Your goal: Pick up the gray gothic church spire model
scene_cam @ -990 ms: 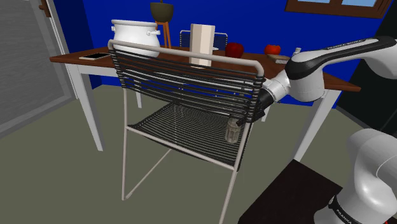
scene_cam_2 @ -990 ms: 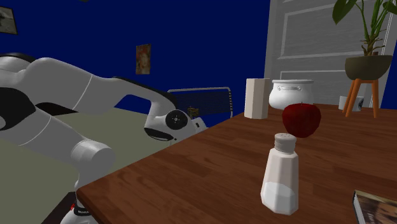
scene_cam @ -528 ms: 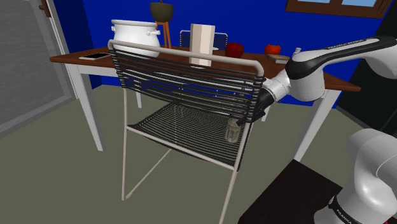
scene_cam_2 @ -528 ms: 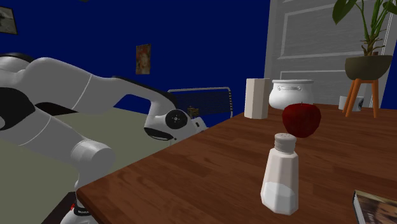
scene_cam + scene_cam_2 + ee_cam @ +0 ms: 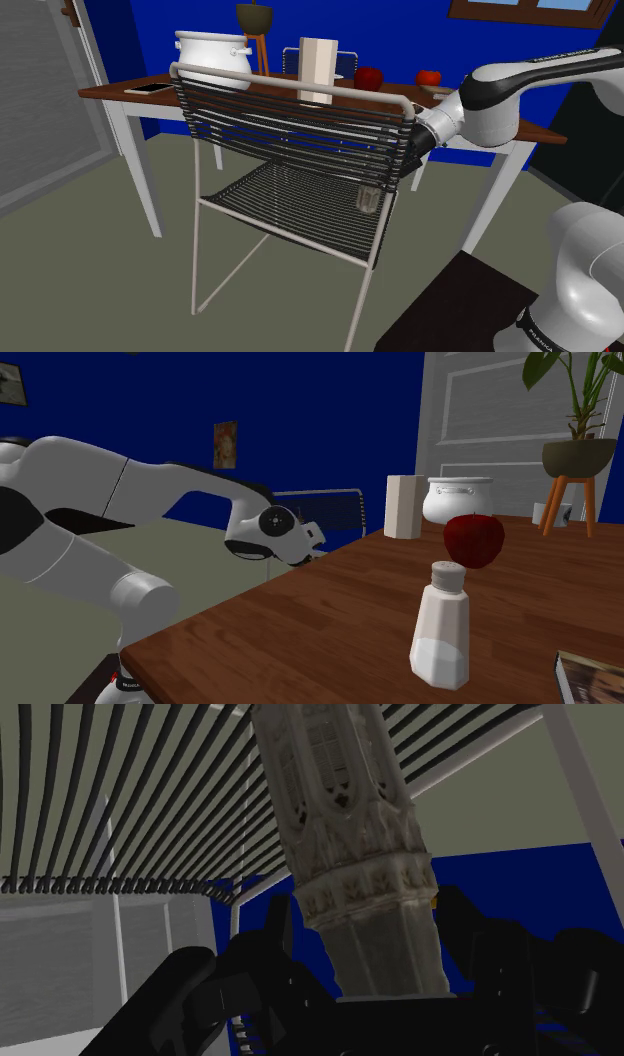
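- Rooted on the dark stand at the shoulder view's lower right: the white arm, bulky lower links climbing out past that view's right edge.
- Back in from the upper right as a forearm slanting down and to the left, crossing over the corner of the wooden table.
- Ends in a dark wrist just beside the top rail of the wire chair, on the side away from the camera.
- Below the wrist, the black gripper, pointed down and to the shoulder view's left behind the backrest wires, over the seat's rear corner.
- Closed on the grey spire model: in the wrist view both black fingers pressed against its flanks at the carved band, no gap to see on either side.
- Spire body running straight out from the hand along the fingers, towards the chair's striped wires.
- In the shoulder view, spire hanging under the gripper, upright, low behind the backrest and close over the seat wires; touching the seat or clear of it, cannot tell.
- In the second exterior view, thick upper links at the left, forearm stretching right to a round wrist joint beside the table's edge, in front of the chair's backrest.
- On the tabletop, well apart from the gripper: white pot, tall pale box, red apple, flat phone, salt shaker.
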Controlling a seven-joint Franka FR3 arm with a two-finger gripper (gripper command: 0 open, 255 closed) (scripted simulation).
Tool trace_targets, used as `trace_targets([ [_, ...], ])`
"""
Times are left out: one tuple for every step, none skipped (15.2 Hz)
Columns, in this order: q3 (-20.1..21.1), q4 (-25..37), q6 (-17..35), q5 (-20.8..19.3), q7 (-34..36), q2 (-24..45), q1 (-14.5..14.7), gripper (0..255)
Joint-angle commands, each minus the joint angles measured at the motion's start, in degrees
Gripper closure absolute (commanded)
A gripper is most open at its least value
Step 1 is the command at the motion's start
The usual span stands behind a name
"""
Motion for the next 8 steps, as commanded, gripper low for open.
trace_targets([
  [1.3, 0.9, -1.1, -0.4, 1.5, -0.3, -0.7, 255],
  [1.8, 1.3, -1.7, -0.7, 2.2, -0.5, -1.1, 255],
  [2.4, 1.7, -2.3, -0.9, 2.9, -0.7, -1.4, 255],
  [2.9, 2.1, -2.9, -1.1, 3.5, -0.9, -1.8, 255],
  [3.4, 2.5, -3.4, -1.3, 4.2, -1.0, -2.1, 255],
  [3.9, 3.0, -4.0, -1.5, 4.8, -1.2, -2.3, 255],
  [4.0, 3.1, -4.1, -1.5, 4.9, -1.2, -2.4, 255],
  [4.0, 3.1, -4.1, -1.5, 4.9, -1.2, -2.4, 255],
])
